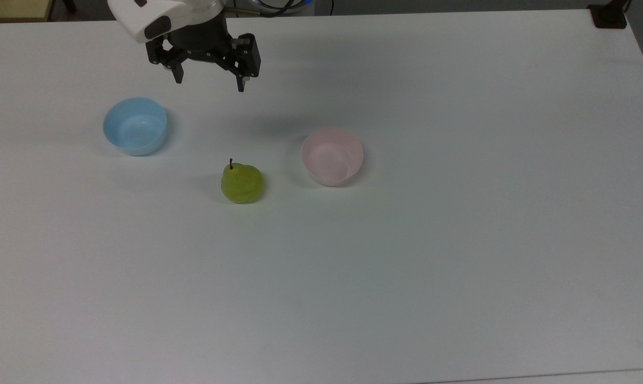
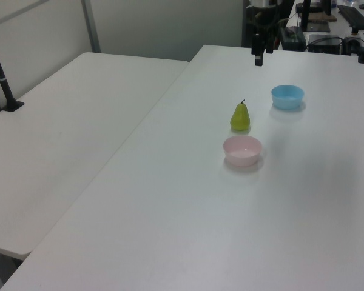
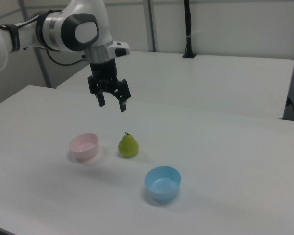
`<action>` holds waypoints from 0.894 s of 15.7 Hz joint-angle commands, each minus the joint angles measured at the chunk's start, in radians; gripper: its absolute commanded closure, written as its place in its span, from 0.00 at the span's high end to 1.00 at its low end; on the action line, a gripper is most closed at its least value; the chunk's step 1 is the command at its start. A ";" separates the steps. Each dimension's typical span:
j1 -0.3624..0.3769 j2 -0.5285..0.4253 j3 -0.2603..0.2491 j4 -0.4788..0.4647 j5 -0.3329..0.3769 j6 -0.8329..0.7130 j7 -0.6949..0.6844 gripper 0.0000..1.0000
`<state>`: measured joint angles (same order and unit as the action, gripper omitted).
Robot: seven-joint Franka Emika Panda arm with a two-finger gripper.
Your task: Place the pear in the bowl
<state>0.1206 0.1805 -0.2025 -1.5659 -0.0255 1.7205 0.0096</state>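
The yellow-green pear (image 1: 241,183) (image 2: 240,116) (image 3: 128,145) stands upright on the white table, its dark stem up. The pale pink bowl (image 1: 332,156) (image 2: 242,150) (image 3: 84,146) sits empty a short way off, on the top view's right of the pear. My gripper (image 1: 210,84) (image 3: 111,104) hangs open and empty high above the table, well apart from the pear, toward the top view's upper left. In the left view the gripper (image 2: 258,59) shows at the table's far end.
A light blue bowl (image 1: 135,126) (image 2: 287,96) (image 3: 162,182) sits empty on the top view's left of the pear. A second white table (image 2: 67,115) adjoins on the left view's left. A black post base (image 1: 609,16) stands at the top view's upper right corner.
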 commanded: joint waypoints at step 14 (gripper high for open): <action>0.054 0.309 0.000 0.004 -0.005 0.255 -0.071 1.00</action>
<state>0.1673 0.4654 -0.1950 -1.5664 -0.0254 1.9333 -0.0446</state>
